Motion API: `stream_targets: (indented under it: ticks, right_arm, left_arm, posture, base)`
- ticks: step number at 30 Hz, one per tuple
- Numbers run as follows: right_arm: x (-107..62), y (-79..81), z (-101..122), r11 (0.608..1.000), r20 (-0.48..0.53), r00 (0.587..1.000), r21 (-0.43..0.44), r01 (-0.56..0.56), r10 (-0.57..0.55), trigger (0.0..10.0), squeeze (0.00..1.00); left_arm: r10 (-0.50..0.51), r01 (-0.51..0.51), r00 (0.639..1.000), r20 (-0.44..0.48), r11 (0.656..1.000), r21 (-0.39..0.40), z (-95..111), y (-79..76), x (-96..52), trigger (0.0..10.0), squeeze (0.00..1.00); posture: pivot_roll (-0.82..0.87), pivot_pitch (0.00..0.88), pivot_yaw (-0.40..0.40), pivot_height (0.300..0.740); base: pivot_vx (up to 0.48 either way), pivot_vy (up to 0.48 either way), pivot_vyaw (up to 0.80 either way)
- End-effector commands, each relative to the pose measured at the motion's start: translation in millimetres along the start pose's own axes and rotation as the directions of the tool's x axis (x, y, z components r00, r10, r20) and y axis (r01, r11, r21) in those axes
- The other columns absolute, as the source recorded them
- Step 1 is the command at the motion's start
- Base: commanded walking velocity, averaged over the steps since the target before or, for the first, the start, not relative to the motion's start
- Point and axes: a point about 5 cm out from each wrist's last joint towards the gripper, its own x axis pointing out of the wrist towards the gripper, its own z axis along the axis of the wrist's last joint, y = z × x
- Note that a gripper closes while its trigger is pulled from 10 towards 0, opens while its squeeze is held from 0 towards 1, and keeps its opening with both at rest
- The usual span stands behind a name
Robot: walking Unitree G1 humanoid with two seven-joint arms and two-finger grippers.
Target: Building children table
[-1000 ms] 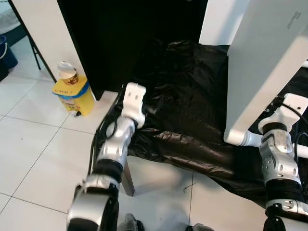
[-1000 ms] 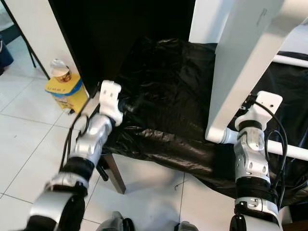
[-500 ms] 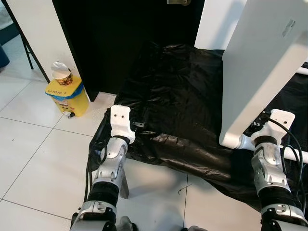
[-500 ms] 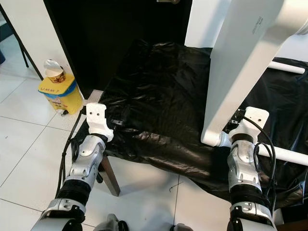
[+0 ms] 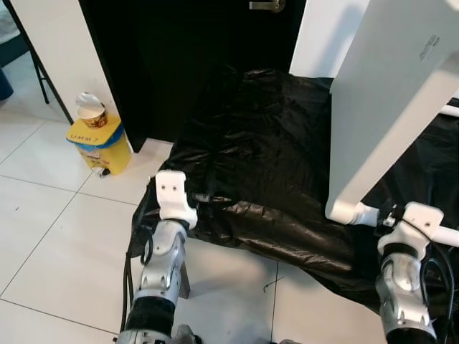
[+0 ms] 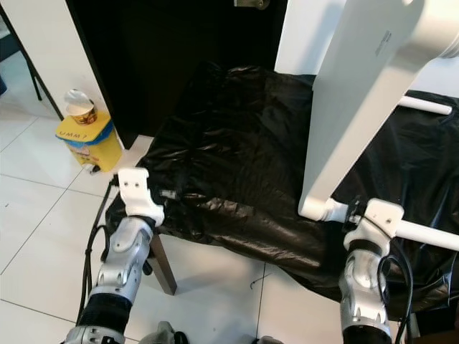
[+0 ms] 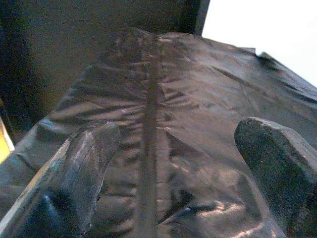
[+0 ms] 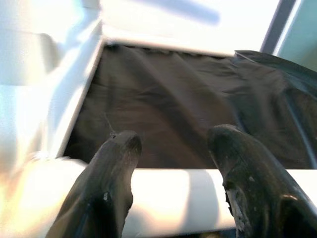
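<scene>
A white tabletop panel (image 5: pixel 387 107) stands tilted on its edge on a surface draped in black plastic sheet (image 5: pixel 265 143). From its lower corner a white round leg (image 6: pixel 423 235) runs off to the right. My right gripper (image 8: pixel 176 138) is open right at that corner, its fingers (image 8: pixel 116 173) spread along the leg (image 8: pixel 178 198). My left gripper (image 7: pixel 178 131) is open with nothing between its fingers. It hovers over the sheet's front left edge (image 5: pixel 208 197), well apart from the panel.
A yellow container (image 5: pixel 100 140) with a paper cup (image 5: pixel 91 109) on top stands on the white tiled floor at the left. A dark doorway (image 5: pixel 186 57) lies behind the sheet. A dark support leg (image 5: pixel 185 276) holds up the covered surface near my left arm.
Both arms have drawn back toward me. The left gripper retreated from over the sheet to its front left edge. The right wrist dropped lower beside the white leg. The view shifted slightly.
</scene>
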Motion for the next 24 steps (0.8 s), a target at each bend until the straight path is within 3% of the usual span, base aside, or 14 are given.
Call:
stream_targets:
  ticks: [1, 6, 7, 8, 10, 11, 19, 24]
  right_arm:
    - [-9.4, 6.0, 3, 0.999, 0.008, 0.999, -0.009, -0.052, 0.052, 10.0, 0.00]
    - [-18.0, 7.6, 1, 0.997, -0.004, 0.997, -0.021, -0.073, 0.073, 10.0, 0.00]
    - [-21.1, 9.6, 2, 0.995, 0.003, 0.995, -0.028, -0.095, 0.095, 10.0, 0.00]
    - [-24.0, 11.5, 4, 0.993, 0.010, 0.993, -0.029, -0.118, 0.118, 10.0, 0.65]
    - [-26.4, 12.9, 5, 0.991, 0.014, 0.991, -0.030, -0.133, 0.133, 10.0, 0.65]
    - [-27.5, 13.9, 6, 0.988, 0.017, 0.988, -0.018, -0.151, 0.151, 10.0, 1.00]
    - [-30.2, 25.3, 9, 0.958, 0.022, 0.958, 0.007, -0.287, 0.287, 10.0, 1.00]
    - [-20.6, 36.7, 11, 0.943, 0.023, 0.944, 0.054, -0.329, 0.328, 10.0, 1.00]
  left_arm:
    - [-0.114, 0.115, 0.993, -0.019, 0.993, 0.016, 1, -10.2, -2.8, 10.0, 0.00]
    - [-0.181, 0.181, 0.983, -0.018, 0.983, 0.008, 4, -15.7, -5.8, 10.0, 0.00]
    - [-0.191, 0.191, 0.981, -0.020, 0.981, 0.003, 4, -15.9, -6.6, 10.0, 1.00]
    - [-0.206, 0.206, 0.978, -0.017, 0.978, 0.000, 5, -16.4, -7.7, 10.0, 1.00]
    - [-0.217, 0.217, 0.976, -0.015, 0.976, -0.003, 5, -16.8, -8.7, 10.0, 1.00]
    - [-0.233, 0.234, 0.972, -0.015, 0.972, 0.007, 6, -17.8, -9.7, 10.0, 1.00]
    - [-0.339, 0.339, 0.941, -0.022, 0.933, 0.119, 13, -30.4, -15.7, 10.0, 1.00]
    - [-0.362, 0.359, 0.932, -0.020, 0.915, 0.185, 18, -35.3, -16.2, 10.0, 1.00]
  posture:
    - [0.02, 0.044, -0.050, 0.740]
    - [0.02, 0.046, -0.049, 0.740]
    - [0.01, 0.054, -0.045, 0.740]
    - [0.01, 0.056, -0.044, 0.740]
    - [0.01, 0.056, -0.044, 0.740]
    - [0.00, 0.062, -0.036, 0.740]
    - [0.00, 0.069, -0.032, 0.740]
    - [0.00, 0.070, -0.033, 0.740]
  base:
    - [0.000, 0.000, 0.00]
    - [0.000, 0.000, 0.00]
    - [0.000, 0.000, 0.00]
    - [0.000, 0.000, 0.00]
    - [0.000, 0.000, 0.00]
    - [0.000, 0.000, 0.00]
    - [0.000, 0.000, 0.00]
    - [0.000, 0.000, 0.00]
